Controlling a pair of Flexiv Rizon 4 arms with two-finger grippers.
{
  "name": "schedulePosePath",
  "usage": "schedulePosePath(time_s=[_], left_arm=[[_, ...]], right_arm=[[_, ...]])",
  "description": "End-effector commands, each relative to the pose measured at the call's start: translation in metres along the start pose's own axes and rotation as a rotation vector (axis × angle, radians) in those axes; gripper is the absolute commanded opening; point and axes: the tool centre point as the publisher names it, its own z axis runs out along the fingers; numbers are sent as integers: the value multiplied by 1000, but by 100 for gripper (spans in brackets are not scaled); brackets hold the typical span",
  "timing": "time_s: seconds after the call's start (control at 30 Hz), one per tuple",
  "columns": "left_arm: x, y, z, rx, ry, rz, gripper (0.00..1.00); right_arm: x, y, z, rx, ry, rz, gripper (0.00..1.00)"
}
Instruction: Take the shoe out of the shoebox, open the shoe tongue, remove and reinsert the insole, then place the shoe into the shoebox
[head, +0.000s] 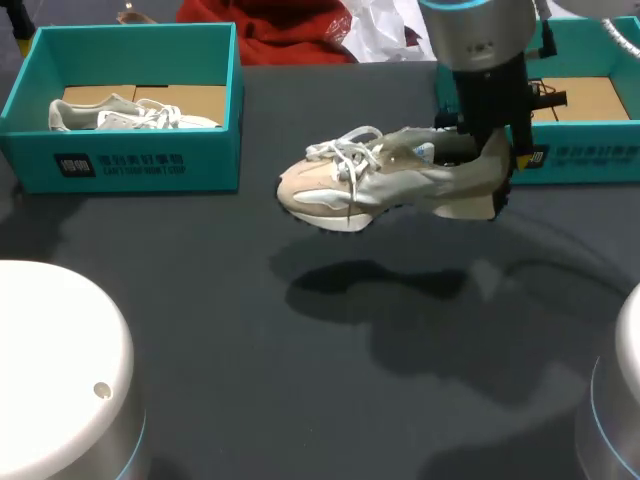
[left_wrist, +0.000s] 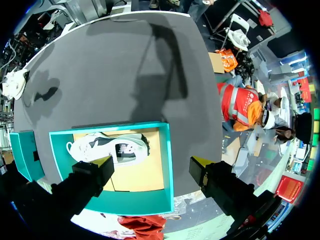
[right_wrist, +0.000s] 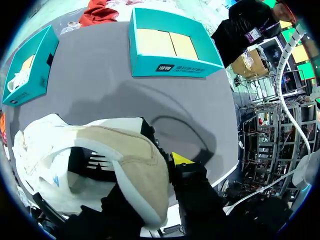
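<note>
Right gripper (head: 497, 170) closed on the heel of the beige shoe (head: 385, 180), seemingly with one finger inside the collar and one yellow-tipped finger (right_wrist: 182, 160) outside. Held aloft over the dark tabletop (head: 300, 400), sole down and toe toward the left, between two teal shoeboxes and just beside the right shoebox (head: 590, 155), only cardboard floor showing inside. Out of the box, then; tongue and insole not yet touched, by the look of it. Left gripper (left_wrist: 150, 167) open and empty, poised above the left shoebox (left_wrist: 167, 165), a second, white shoe (left_wrist: 107, 147) lying within.

Likely light and soft: padded upper, foam sole, loose laces (head: 345, 150) free to snag. Heel counter probably the stiffest part of the upper, hence a sound place for a pinch; toe prone to sag or swing from a hold so far back. Best set flat on the sole before any work on the tongue. For the tongue, take hold at the free upper edge; for the insole, at the heel end. Thin and floppy, probably, and apt to fold on reinsertion.
</note>
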Motion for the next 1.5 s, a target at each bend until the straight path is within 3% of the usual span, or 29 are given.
schedulePosePath(time_s=[0.03, 1.03, 1.5], left_arm=[[0, 0, 0, 0, 2, 1, 100], [0, 0, 0, 0, 2, 1, 100], [0, 0, 0, 0, 2, 1, 100]], right_arm=[[15, -14, 19, -23, 13, -1, 0], [90, -42, 138, 26, 99, -76, 0], [108, -49, 164, 35, 123, -72, 0]])
